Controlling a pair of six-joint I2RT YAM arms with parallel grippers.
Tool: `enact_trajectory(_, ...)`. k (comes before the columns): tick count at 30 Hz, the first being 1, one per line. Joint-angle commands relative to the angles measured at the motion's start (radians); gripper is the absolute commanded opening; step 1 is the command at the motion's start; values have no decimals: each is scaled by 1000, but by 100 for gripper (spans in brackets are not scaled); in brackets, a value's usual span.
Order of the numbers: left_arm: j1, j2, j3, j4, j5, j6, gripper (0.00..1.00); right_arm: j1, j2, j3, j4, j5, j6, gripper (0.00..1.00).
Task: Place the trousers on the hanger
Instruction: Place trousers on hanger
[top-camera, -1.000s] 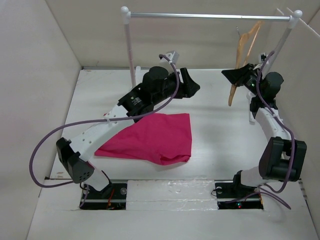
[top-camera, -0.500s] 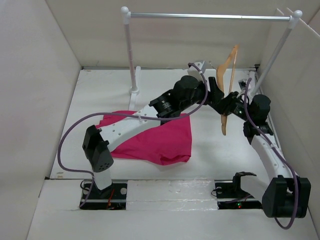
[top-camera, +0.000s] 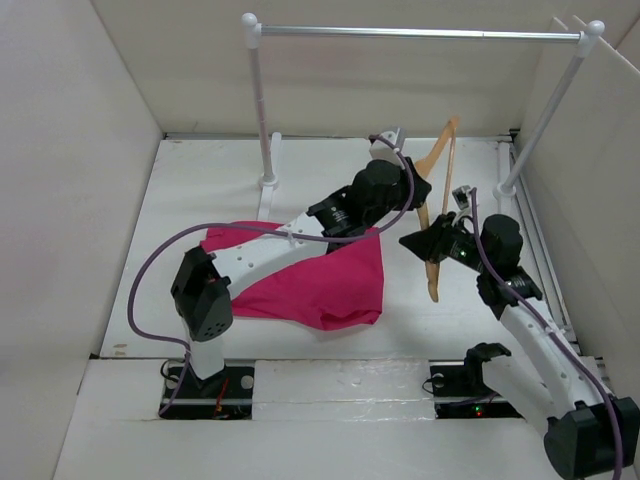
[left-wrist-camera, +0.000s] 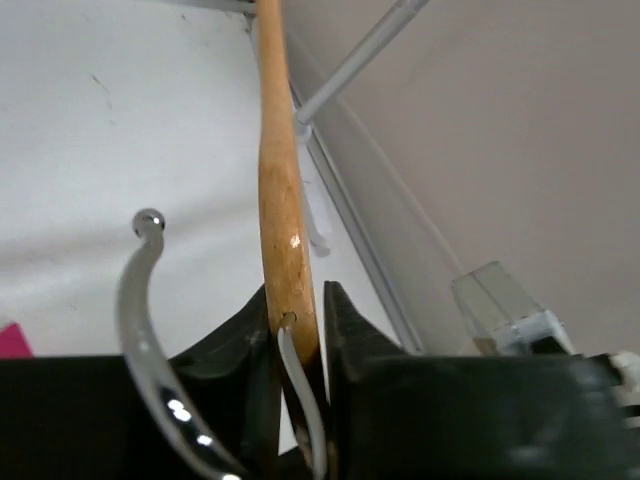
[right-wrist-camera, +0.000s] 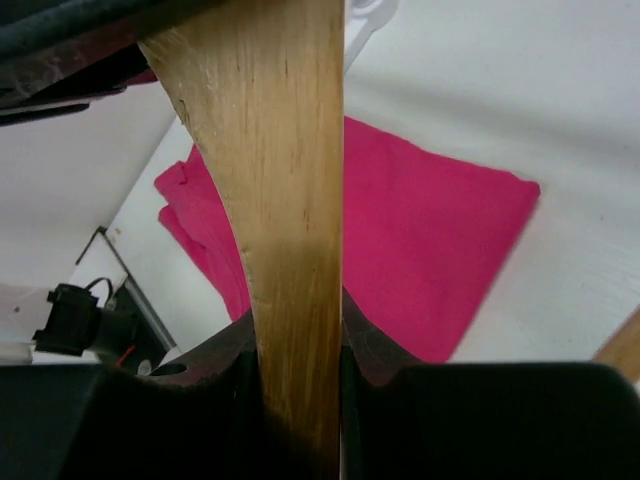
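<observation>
The trousers (top-camera: 310, 275) lie crumpled on the counter (top-camera: 200, 190) close to the arm bases. Just to their right, the right hand (top-camera: 428, 243) pinches the lower stretch of the hanger (top-camera: 433, 280), which is held tilted above the counter. Beyond it the left hand (top-camera: 414, 190) is clamped on the same hanger beside its hook (left-wrist-camera: 140, 300), with the rail (top-camera: 420, 33) spanning the far end.

You see your right pincer (right-wrist-camera: 297, 345) squeezing the wooden hanger (right-wrist-camera: 285, 150), with one dark finger on each side. The wood sticks straight out past the fingertips. Beyond them, behind the wood, the pink trousers (right-wrist-camera: 420, 240) lie on the white table (right-wrist-camera: 520, 90).
</observation>
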Motion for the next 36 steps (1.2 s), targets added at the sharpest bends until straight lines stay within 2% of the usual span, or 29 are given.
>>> enact_trajectory(1, -9, -30, -61, 47, -17, -35, 11, 56, -72, -23, -18, 55, -21, 0)
enact_trajectory(2, -9, -42, -82, 53, -17, -41, 0, 66, -93, -26, -64, 66, -25, 0)
enact_trajectory(3, -9, -68, -103, 54, -25, -65, 0, 75, -110, -26, -89, 86, -41, 16)
enact_trajectory(5, -9, -108, -201, 82, -17, -92, 0, 86, -171, 6, -240, 110, -84, 41)
enact_trajectory(6, -9, -160, -244, 105, -8, -127, 0, 86, -191, 23, -294, 135, -138, 59)
enact_trajectory(7, -18, -184, -288, 127, -5, -150, 0, 86, -211, 40, -405, 144, -171, 65)
enact_trajectory(8, -18, -232, -403, 185, 9, -190, 0, 86, -243, 103, -525, 153, -243, 71)
enact_trajectory(9, -18, -255, -404, 185, 11, -190, 0, 86, -243, 103, -526, 150, -280, 72)
enact_trajectory(11, -49, -289, -499, 224, 2, -231, 0, 66, -245, 153, -639, 128, -341, 74)
enact_trajectory(14, -66, -330, -611, 282, -40, -282, 0, 66, -218, 168, -670, 140, -401, 71)
enact_trajectory(17, -81, -352, -694, 307, -95, -325, 0, 66, -185, 100, -545, 149, -388, 31)
enact_trajectory(18, -81, -349, -711, 319, -107, -329, 0, 66, -143, 58, -499, 141, -369, 6)
enact_trajectory(19, -81, -346, -743, 337, -112, -330, 0, 78, -115, 40, -403, 138, -363, 0)
enact_trajectory(23, -81, -311, -789, 351, -136, -351, 0, 138, 58, 17, -263, 212, -361, 1)
enact_trajectory(24, -81, -295, -795, 353, -152, -353, 0, 157, 98, 16, -244, 219, -363, 12)
enact_trajectory(26, -81, -283, -807, 345, -173, -348, 0, 181, 213, -4, -140, 212, -355, 23)
enact_trajectory(27, -81, -272, -810, 343, -184, -346, 0, 205, 252, -6, -112, 218, -351, 33)
enact_trajectory(30, -70, -248, -826, 356, -175, -345, 0, 224, 391, -1, -32, 241, -338, 47)
enact_trajectory(31, -60, -242, -833, 371, -166, -342, 0, 234, 423, -1, 47, 239, -335, 48)
enact_trajectory(34, -60, -209, -826, 348, -175, -343, 0, 266, 537, 29, 48, 304, -328, 49)
enact_trajectory(36, -50, -197, -832, 348, -189, -346, 0, 282, 577, 31, 54, 374, -317, 54)
